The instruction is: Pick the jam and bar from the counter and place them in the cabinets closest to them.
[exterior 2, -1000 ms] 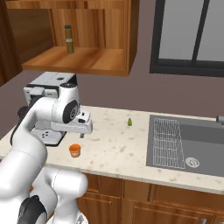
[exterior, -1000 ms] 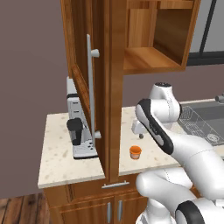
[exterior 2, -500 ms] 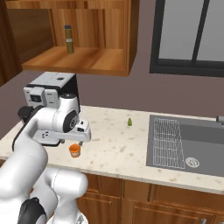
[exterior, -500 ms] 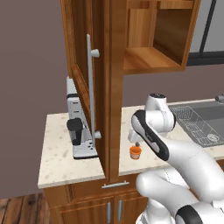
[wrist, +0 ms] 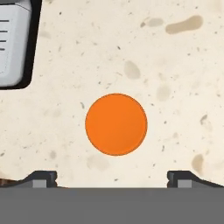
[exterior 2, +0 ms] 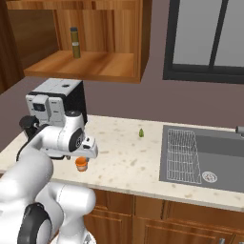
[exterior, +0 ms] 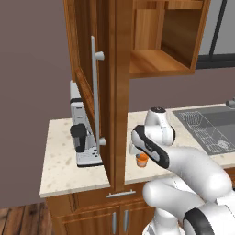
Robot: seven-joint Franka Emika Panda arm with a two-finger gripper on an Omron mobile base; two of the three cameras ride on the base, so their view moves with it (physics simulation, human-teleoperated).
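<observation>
The jam (wrist: 116, 124) is a small orange jar standing on the beige speckled counter (wrist: 166, 52); from above I see its round top. My gripper (wrist: 112, 178) hangs straight over it, open, one dark fingertip (wrist: 43, 177) on each side and nothing between them. From the base, the jam (exterior: 142, 159) sits just under my hand near the counter's front edge (exterior: 69, 174), and the gripper (exterior 2: 82, 157) hovers right above the jam (exterior 2: 81, 164). Brown wall cabinets (exterior: 156, 62) hang above, one door with a long silver handle (exterior: 94, 92). The bar is the small green thing mid-counter.
A coffee machine (exterior 2: 57, 102) stands at the back left, close to my hand. The open cabinet shelf (exterior 2: 81, 64) holds a dark bottle (exterior 2: 74, 43). The small green bar (exterior 2: 141, 133) lies mid-counter. A steel sink (exterior 2: 205, 152) is on the right.
My hand has come down and forward over the jam, from well above the counter to just over the jar. The jaws stayed open and the jam has not moved.
</observation>
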